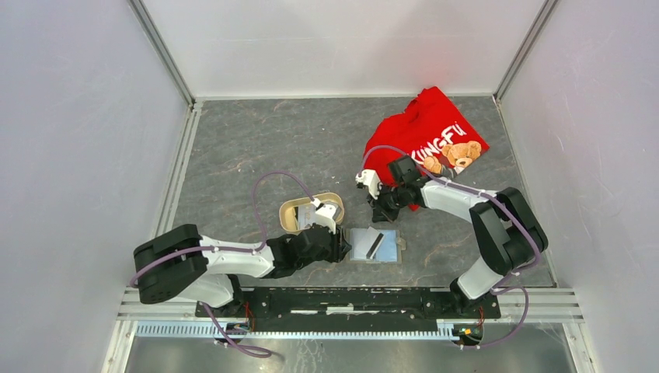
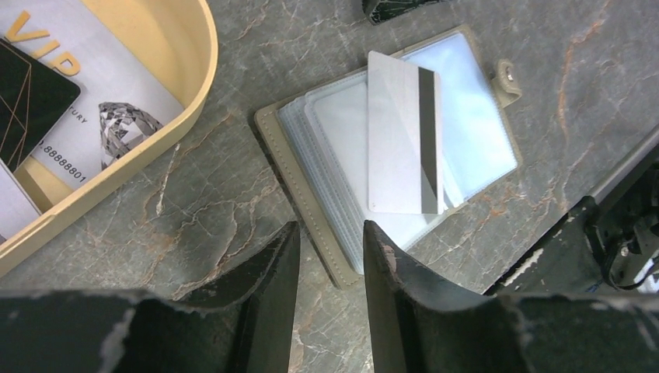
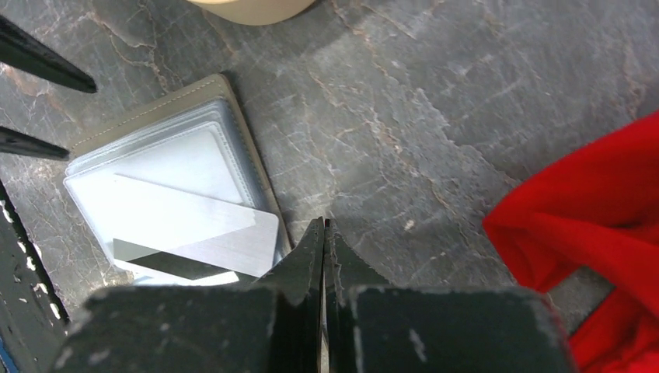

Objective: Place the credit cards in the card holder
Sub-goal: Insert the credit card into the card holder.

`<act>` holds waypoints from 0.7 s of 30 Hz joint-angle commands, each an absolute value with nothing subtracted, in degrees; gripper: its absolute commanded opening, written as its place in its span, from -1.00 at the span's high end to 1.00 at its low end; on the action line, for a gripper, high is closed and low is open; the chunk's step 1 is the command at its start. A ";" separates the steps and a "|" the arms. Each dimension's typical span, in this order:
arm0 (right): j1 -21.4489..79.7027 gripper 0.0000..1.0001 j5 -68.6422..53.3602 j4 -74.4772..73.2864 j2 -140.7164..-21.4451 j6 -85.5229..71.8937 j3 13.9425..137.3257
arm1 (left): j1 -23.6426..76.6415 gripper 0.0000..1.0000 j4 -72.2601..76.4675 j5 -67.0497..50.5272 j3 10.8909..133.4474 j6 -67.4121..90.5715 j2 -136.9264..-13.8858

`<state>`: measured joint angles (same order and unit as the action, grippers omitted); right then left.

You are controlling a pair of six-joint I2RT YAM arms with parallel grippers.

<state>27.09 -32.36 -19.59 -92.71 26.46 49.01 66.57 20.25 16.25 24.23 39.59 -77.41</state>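
Note:
The card holder (image 1: 359, 242) (image 2: 299, 175) (image 3: 167, 151) lies open on the grey table, its pale shiny pockets facing up. One pale grey credit card (image 1: 374, 245) (image 2: 400, 132) (image 3: 198, 233) with a dark stripe rests slanted on top of the pockets. Three more credit cards, a white VIP one (image 2: 105, 85), a dark one (image 2: 27, 97) and another whitish one, lie in the beige tray. My left gripper (image 1: 340, 247) (image 2: 330, 237) is open, and the holder's near corner sits between its fingers. My right gripper (image 1: 381, 211) (image 3: 325, 227) is shut on nothing, just past the holder's far edge.
The beige oval tray (image 1: 289, 211) (image 2: 175, 116) stands just left of the holder. A red shirt (image 1: 427, 136) (image 3: 598, 210) lies crumpled at the back right, close beside the right arm. Walls enclose the table on three sides.

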 commanded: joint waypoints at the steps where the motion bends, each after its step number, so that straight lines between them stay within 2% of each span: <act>1: 29.53 1.00 -30.77 -20.20 -93.21 29.11 51.06 | 66.34 0.16 20.42 17.99 25.28 42.17 -79.18; 21: 37.66 1.00 -25.93 -21.26 -90.00 30.35 50.49 | 66.31 0.19 21.16 16.46 25.83 42.29 -82.21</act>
<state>36.01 -27.90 -21.76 -92.62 30.15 49.06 66.57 19.79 16.32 24.36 39.72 -81.49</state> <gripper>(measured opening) 0.006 0.407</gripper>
